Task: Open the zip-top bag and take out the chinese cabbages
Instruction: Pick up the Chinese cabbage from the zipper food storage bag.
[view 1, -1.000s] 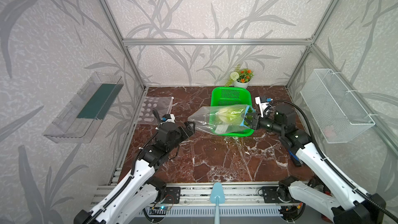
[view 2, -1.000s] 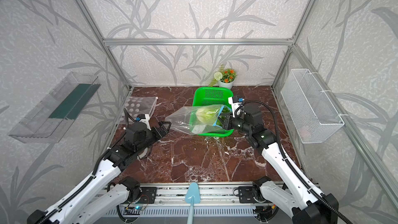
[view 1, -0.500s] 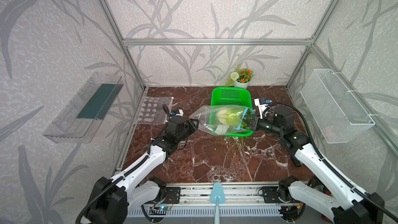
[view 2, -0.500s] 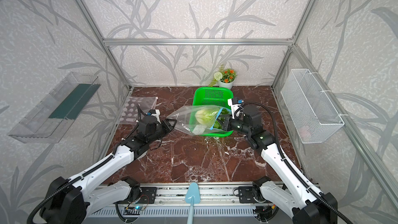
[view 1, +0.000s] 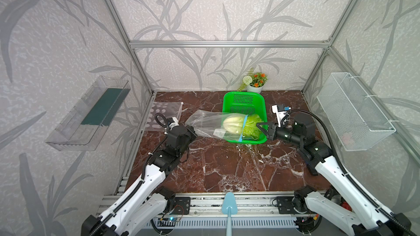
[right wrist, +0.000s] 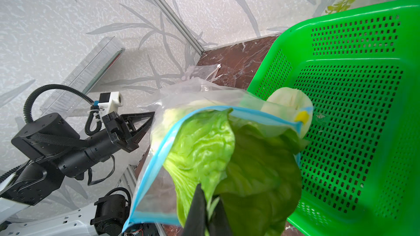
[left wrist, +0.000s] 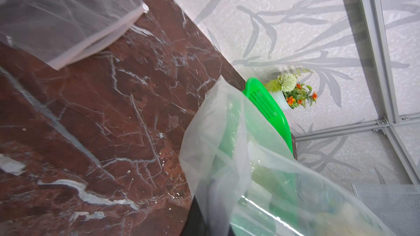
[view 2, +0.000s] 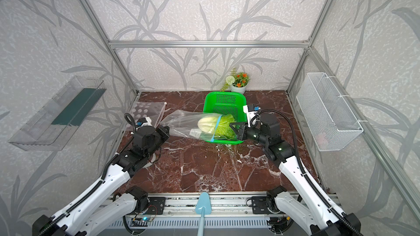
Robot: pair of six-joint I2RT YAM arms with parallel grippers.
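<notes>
In both top views the zip-top bag (view 1: 204, 124) is held up in the air between the grippers, with its open, blue-edged mouth above the green basket (view 1: 244, 106) near the far edge. The chinese cabbage (view 1: 231, 124) is sitting half out, its white base under the film and its leaves past the mouth. The left gripper (view 1: 193, 131) is pinching the bag's closed end with its fingers pressed together, and the right gripper (view 1: 259, 126) is reaching into the leaves. The left wrist view is showing the zip-top bag (left wrist: 227, 155) running back toward the camera, a spare empty bag (left wrist: 68, 19) and the potted flowers (left wrist: 293, 91), but the grip itself is hidden there. The right wrist view is adding what the others lack: the right fingers (right wrist: 197, 210) are clamping a single green leaf, and a paler head (right wrist: 288, 103) is lying beside the yellow slider (right wrist: 301, 116). The pull should probably be slow and straight away from the left hold, since one leaf may tear.
</notes>
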